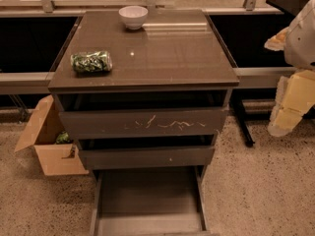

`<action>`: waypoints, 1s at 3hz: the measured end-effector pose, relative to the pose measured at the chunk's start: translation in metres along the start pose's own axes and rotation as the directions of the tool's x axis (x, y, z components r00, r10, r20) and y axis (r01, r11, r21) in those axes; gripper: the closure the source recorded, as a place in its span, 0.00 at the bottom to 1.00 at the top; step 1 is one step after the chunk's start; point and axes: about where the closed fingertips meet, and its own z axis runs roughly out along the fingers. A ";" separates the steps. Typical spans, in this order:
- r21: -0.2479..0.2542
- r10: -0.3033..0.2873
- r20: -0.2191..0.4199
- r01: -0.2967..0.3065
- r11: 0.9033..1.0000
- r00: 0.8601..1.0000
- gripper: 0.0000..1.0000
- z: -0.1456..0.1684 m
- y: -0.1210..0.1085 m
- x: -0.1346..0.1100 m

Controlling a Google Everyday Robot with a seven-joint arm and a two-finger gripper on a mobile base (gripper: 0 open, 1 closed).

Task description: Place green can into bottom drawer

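The green can (91, 62) lies on its side near the left front corner of the cabinet top (162, 53). It has a mottled dark green and white pattern. The bottom drawer (147, 195) is pulled out towards me and its shallow tray holds nothing. My gripper (288, 109) hangs at the far right of the view, beside the cabinet and well away from the can, well above the height of the cabinet top. It holds nothing that I can see.
A white bowl (133, 16) stands at the back of the cabinet top. The scratched top drawer (142, 123) and the middle drawer (146, 157) are slightly ajar. An open cardboard box (49, 146) sits on the floor to the left. A black table leg (243, 124) stands to the right.
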 end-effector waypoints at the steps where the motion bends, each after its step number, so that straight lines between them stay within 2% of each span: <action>1: 0.000 0.000 0.000 0.000 1.000 1.000 0.00 0.000 0.000 0.000; 2: 0.031 -0.060 0.048 0.059 0.998 0.997 0.00 0.014 -0.035 -0.014; 3: 0.067 -0.125 0.127 0.117 0.991 0.984 0.00 0.035 -0.076 -0.029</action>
